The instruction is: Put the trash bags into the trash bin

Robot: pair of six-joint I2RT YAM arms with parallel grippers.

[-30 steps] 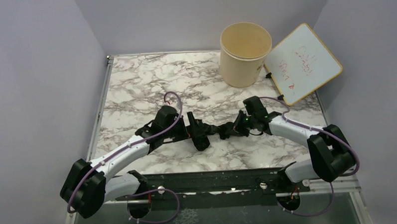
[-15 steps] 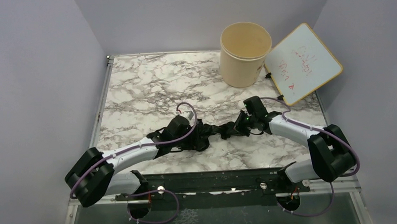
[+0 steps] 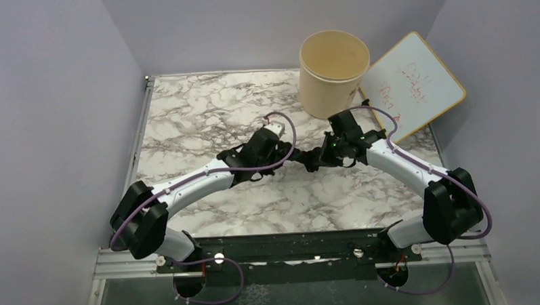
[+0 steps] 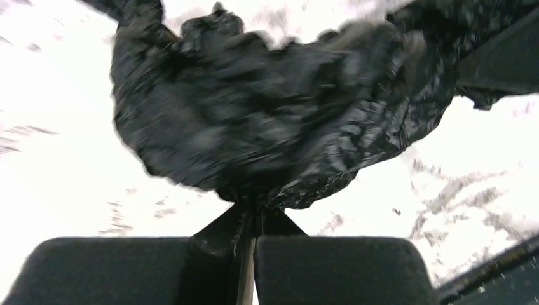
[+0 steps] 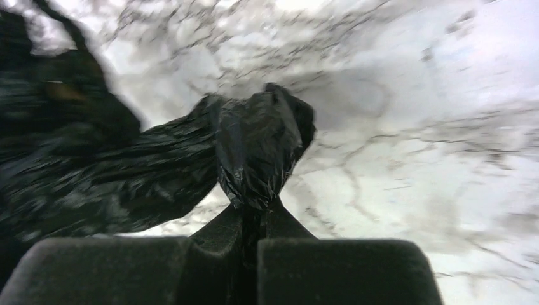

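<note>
What you can't make out
Both wrist views blur the trash bag [image 4: 267, 121], cropped at the top; from above you barely see it, and the red writing on the whiteboard [image 3: 414, 86] is too small to read.

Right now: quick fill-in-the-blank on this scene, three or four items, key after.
1. The left fingers and right fingers are both ____ on the trash bag.
2. The trash bag hangs stretched ____ the two arms.
3. The trash bin stands upright and ____.
4. The writing on the whiteboard is ____.

Missing words: shut; between; empty; red.
</note>
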